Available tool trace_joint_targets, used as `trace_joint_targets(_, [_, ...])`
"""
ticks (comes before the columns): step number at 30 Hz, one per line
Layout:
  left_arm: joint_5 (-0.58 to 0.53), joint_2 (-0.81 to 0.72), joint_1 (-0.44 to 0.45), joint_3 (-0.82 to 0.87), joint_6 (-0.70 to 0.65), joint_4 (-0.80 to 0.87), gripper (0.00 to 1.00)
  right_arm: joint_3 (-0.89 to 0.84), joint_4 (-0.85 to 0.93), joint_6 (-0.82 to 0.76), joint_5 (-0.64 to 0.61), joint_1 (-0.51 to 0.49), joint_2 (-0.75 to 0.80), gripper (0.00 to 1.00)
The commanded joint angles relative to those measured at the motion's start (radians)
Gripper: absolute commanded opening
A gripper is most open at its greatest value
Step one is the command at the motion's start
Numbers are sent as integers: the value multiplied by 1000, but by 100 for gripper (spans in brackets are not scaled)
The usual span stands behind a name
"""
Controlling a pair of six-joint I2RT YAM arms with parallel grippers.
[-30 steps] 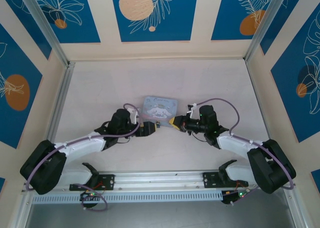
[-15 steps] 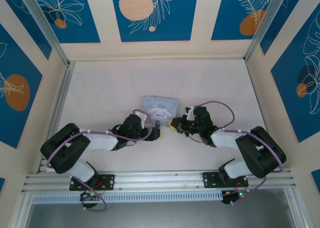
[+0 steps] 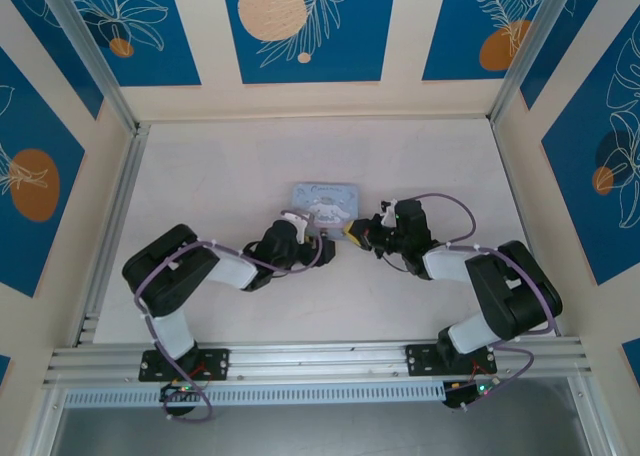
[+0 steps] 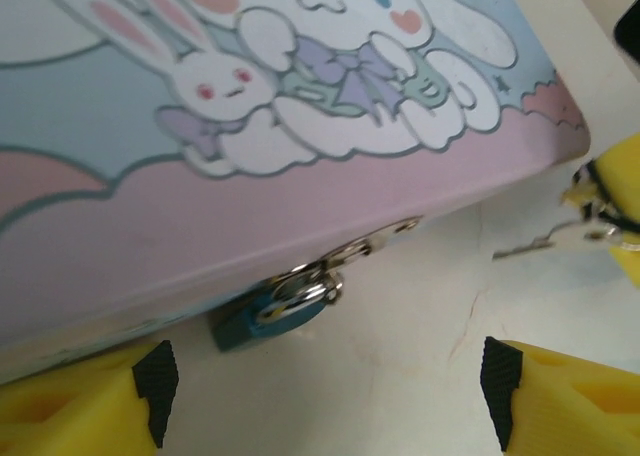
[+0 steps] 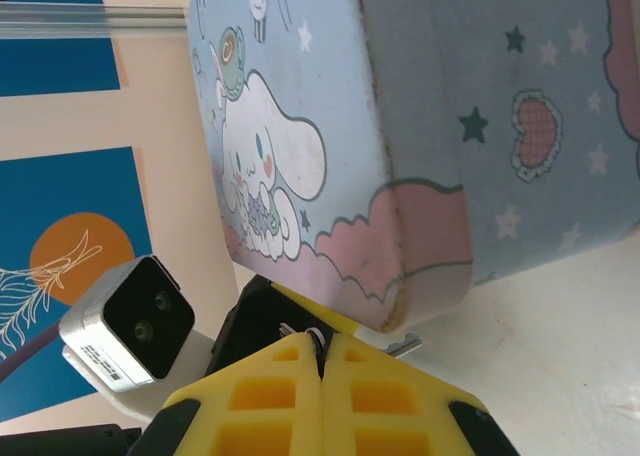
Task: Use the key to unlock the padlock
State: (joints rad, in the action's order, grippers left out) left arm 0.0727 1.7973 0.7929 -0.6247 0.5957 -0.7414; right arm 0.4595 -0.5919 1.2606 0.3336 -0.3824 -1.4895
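Note:
The padlock (image 4: 268,317), small and dark teal with a silver shackle, hangs from the hasp on the front of the cartoon-printed tin (image 4: 300,126) and lies against the tabletop. My left gripper (image 4: 325,401) is open, its yellow fingers (image 4: 80,406) either side of the bare table just in front of the lock, not touching it. My right gripper (image 5: 322,341) is shut on the key (image 5: 405,347), whose silver blade sticks out by the tin's near corner. In the left wrist view the key (image 4: 535,243) points toward the lock from the right, a short gap away.
The tin (image 3: 325,200) sits mid-table with both grippers close at its near side, left gripper (image 3: 322,248) and right gripper (image 3: 352,234) almost meeting. Bare table lies around it; frame rails run along the near edge and left side.
Both arms have stretched forward and their elbows have folded up. The tin has slid a little away from the arms. The left gripper has closed in on the tin's front.

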Motion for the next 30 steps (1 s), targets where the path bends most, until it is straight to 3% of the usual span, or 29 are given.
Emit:
trace_joint_targets(1, [20, 81, 35, -40, 36, -28, 80, 13, -23, -9, 27, 13, -15, 0])
trace_joint_targets(17, [26, 145, 59, -95, 134, -130, 79, 61, 29, -7, 77, 119, 31, 0])
trace_joint_targets(23, [-16, 143, 59, -101, 102, -51, 79, 136, 83, -29, 103, 154, 0, 0])
trace_joint_targets(30, [-168, 77, 58, -105, -4, 146, 79, 150, 25, -13, 119, 156, -92, 0])
